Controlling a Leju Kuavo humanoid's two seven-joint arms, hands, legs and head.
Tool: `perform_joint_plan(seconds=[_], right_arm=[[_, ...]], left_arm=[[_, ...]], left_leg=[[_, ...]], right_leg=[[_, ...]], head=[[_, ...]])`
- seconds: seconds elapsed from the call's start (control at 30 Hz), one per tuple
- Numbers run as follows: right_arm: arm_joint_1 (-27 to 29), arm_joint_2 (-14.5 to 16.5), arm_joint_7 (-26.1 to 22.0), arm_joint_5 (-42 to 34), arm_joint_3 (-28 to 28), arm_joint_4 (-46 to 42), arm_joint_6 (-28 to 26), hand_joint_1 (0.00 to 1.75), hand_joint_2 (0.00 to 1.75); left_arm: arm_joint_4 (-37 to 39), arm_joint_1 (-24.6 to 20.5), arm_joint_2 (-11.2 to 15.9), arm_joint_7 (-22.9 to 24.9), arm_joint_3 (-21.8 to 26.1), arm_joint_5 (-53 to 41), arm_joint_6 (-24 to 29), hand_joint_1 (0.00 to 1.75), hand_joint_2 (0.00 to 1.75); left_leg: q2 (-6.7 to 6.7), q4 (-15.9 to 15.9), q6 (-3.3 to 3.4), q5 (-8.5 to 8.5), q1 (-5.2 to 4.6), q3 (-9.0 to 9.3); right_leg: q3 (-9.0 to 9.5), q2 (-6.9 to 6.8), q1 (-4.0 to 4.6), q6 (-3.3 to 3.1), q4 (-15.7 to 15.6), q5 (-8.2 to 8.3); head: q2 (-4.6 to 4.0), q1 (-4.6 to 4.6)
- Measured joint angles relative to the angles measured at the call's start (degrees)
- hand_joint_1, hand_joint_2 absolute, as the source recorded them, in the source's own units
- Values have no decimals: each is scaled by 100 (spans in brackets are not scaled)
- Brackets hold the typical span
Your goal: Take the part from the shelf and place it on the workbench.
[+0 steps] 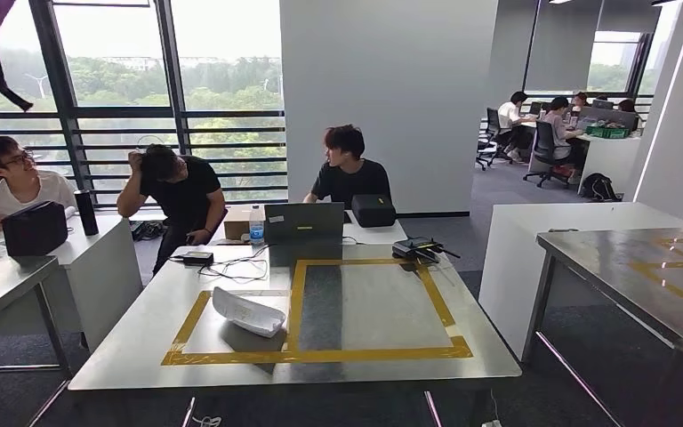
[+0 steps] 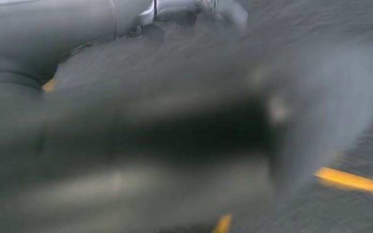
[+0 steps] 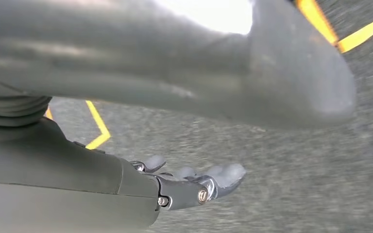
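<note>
A white part lies on the metal workbench, inside the left of two squares marked in yellow tape. In the left wrist view my left hand is a grey blur above a grey floor with yellow lines; its fingers stretch out and it holds nothing. My right hand hangs over the same kind of floor, thumb and fingers spread apart, with nothing in it.
At the bench's far edge stand a laptop, a water bottle, a black device with cables and another black device. Three people sit behind it. A second metal table stands at the right and a desk at the left.
</note>
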Motion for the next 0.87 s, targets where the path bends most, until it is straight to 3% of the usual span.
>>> perform_joint_plan(seconds=[0.03,0.07,0.1,0.13,0.2,0.23,0.27,0.33,0.4,0.43,0.5,0.57,0.6,0.63,0.67,0.7,0.77,0.8,0.87], right_arm=[[7,-1,40,22,-1,0,-3,0,0],[12,-1,61,49,-1,0,-1,0,0],[13,0,74,78,-1,0,2,0,0],[14,2,90,107,-1,0,4,0,44],[13,6,138,150,-1,0,-16,0,131],[7,7,162,157,-1,0,-39,0,175],[0,8,169,146,-1,0,-68,0,175],[-18,14,158,99,-1,1,-117,0,175],[-33,29,154,62,-1,3,-136,0,175],[-43,39,166,53,-2,4,-140,0,175],[-61,62,209,42,-9,6,-160,0,175],[-70,79,275,29,-20,5,-198,0,175],[-75,85,309,10,-8,-2,-219,0,175],[-79,89,334,-35,33,-20,-237,0,175],[-84,91,347,-111,105,-49,-252,0,175],[-89,93,355,-214,203,-86,-266,0,175],[-99,97,354,-458,429,-176,-292,0,175],[-104,97,352,-582,545,-221,-306,0,175],[-113,94,347,-771,724,-286,-325,0,175]], left_arm=[[80,25,-10,252,149,101,-12,0,0],[149,36,-20,451,273,162,-4,0,0],[205,42,-28,590,375,204,1,0,0],[248,47,-37,651,464,245,-27,0,0],[295,62,-51,563,602,314,-219,0,0],[308,73,-55,424,656,334,-408,0,44],[317,85,-52,241,690,325,-625,0,87],[329,98,-39,-179,726,262,-1051,0,175],[341,96,-25,-498,736,124,-1316,0,175],[348,96,-19,-621,733,22,-1406,0,175],[362,86,-13,-825,713,-164,-1546,0,175],[372,53,-15,-933,673,-253,-1606,0,175],[383,41,-17,-941,647,-266,-1613,0,175],[401,48,-20,-928,615,-272,-1613,0,175],[424,72,-22,-910,576,-273,-1612,0,175],[447,108,-23,-889,532,-273,-1611,0,175],[481,180,-23,-854,440,-272,-1609,0,175],[492,208,-24,-838,396,-272,-1605,0,175],[504,245,-24,-811,331,-271,-1596,0,175]], left_leg=[[-3,9,22,68,-9,-94],[-6,27,30,138,-19,-191],[-7,52,32,204,-28,-289],[-8,87,29,260,-35,-395],[-10,179,4,350,-40,-608],[-10,229,-18,387,-44,-699],[-12,272,-46,419,-48,-758],[-8,305,-113,480,-51,-790],[-7,294,-194,531,-37,-788],[-13,330,-237,477,-27,-815],[-27,674,-316,98,-7,-941],[-32,1368,-378,-404,7,-1140],[-32,1675,-398,-525,15,-1202],[-31,1824,-408,-523,22,-1184],[-31,1746,-408,-421,27,-1053],[-31,1443,-399,-271,30,-810],[-32,575,-347,-84,22,-225],[-34,269,-312,-56,9,-34],[-40,78,-256,-69,-14,69]], right_leg=[[-91,0,5,4,370,-301],[-153,1,11,4,730,-499],[-163,2,17,-1,994,-564],[-87,1,24,-12,1087,-468],[342,1,40,-47,714,-100],[652,2,53,-75,319,-59],[925,4,70,-104,-72,-122],[1196,3,103,-166,-553,-353],[1171,-10,109,-244,-624,-320],[1143,-17,103,-290,-634,-268],[1060,-35,77,-358,-656,-153],[955,-61,72,-377,-652,-68],[902,-74,72,-375,-649,-31],[856,-84,72,-370,-646,1],[821,-86,70,-361,-644,27],[801,-84,68,-349,-642,47],[778,-80,69,-308,-634,78],[772,-83,74,-278,-631,94],[757,-89,85,-229,-628,121]], head=[[2,7],[2,8],[3,10],[3,11],[3,15],[4,17],[5,19],[6,12],[5,8],[5,6],[4,1],[4,-6],[4,-8],[4,-9],[4,-11],[4,-13],[3,-17],[4,-16],[4,-14]])
